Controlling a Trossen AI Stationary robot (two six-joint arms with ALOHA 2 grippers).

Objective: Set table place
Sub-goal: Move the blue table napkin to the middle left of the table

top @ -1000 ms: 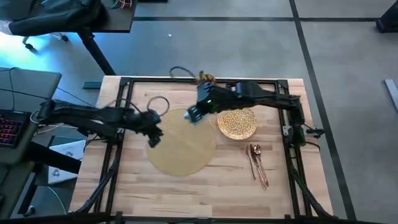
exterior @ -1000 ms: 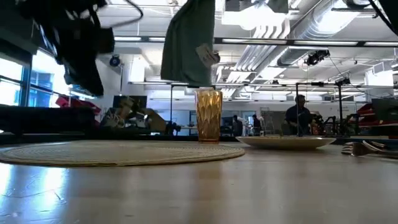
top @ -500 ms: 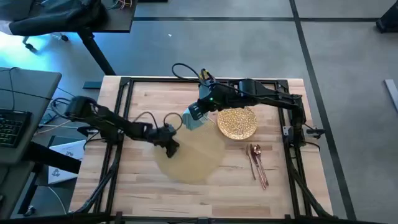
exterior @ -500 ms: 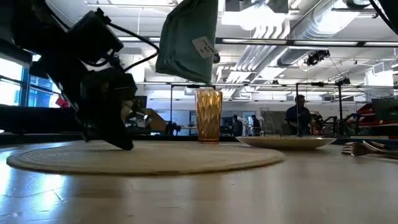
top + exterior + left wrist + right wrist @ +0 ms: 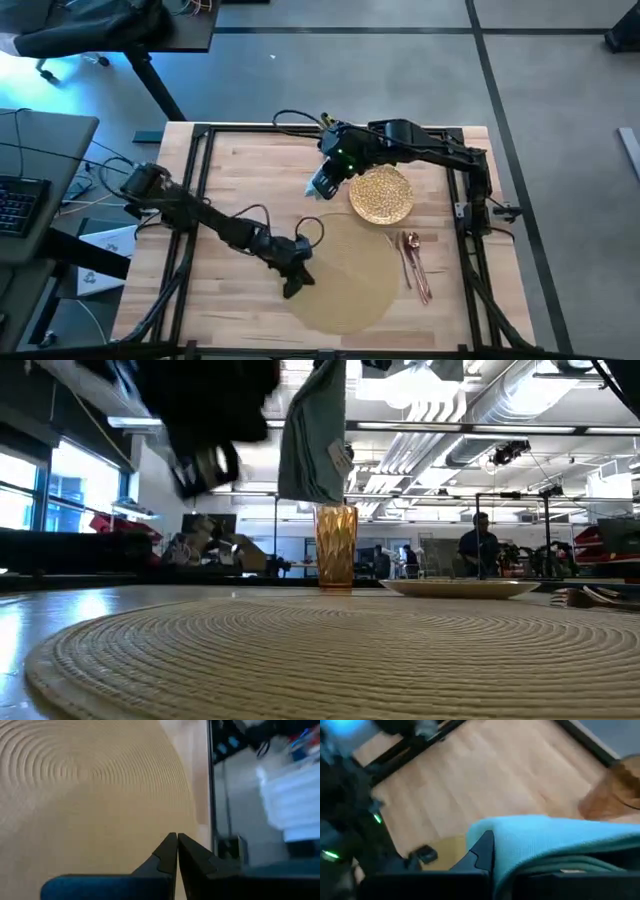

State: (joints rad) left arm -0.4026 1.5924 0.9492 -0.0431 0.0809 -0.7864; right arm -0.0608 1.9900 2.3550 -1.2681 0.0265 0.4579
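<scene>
The round pale-gold placemat (image 5: 350,275) (image 5: 350,650) lies flat toward the table's near edge. My left gripper (image 5: 292,283) (image 5: 176,840) is shut, with its fingers pointing down over the mat's left edge. My right gripper (image 5: 322,186) is shut on the teal napkin (image 5: 315,430) (image 5: 555,837) beyond the mat, left of the glittery gold plate (image 5: 380,196). The plate rests flat on the table. In the low view the amber cup (image 5: 335,546) stands upright behind the hanging napkin. The copper spoon and knife and a fork (image 5: 414,262) lie right of the mat. My left gripper's shut fingers (image 5: 167,852) point down at the placemat near its left edge; whether the tips touch it I cannot tell. My right gripper pinches the napkin's upper end (image 5: 520,832) between its two fingers, from above. The folded cloth hangs slack below the fingers, and its lower end (image 5: 315,495) is clear of the table.
The black rail frame (image 5: 200,150) runs along the table's sides and far edge. My right arm's cable loops over the far edge. Bare wood (image 5: 235,190) shows at the table's left and far middle. A grey desk with a keyboard (image 5: 20,200) stands off the left side.
My left gripper has swept toward the table's near edge and right. The placemat has slid flat with it from the table's middle to the near right, close to the cutlery. My right gripper has stayed by the plate with the napkin hanging.
</scene>
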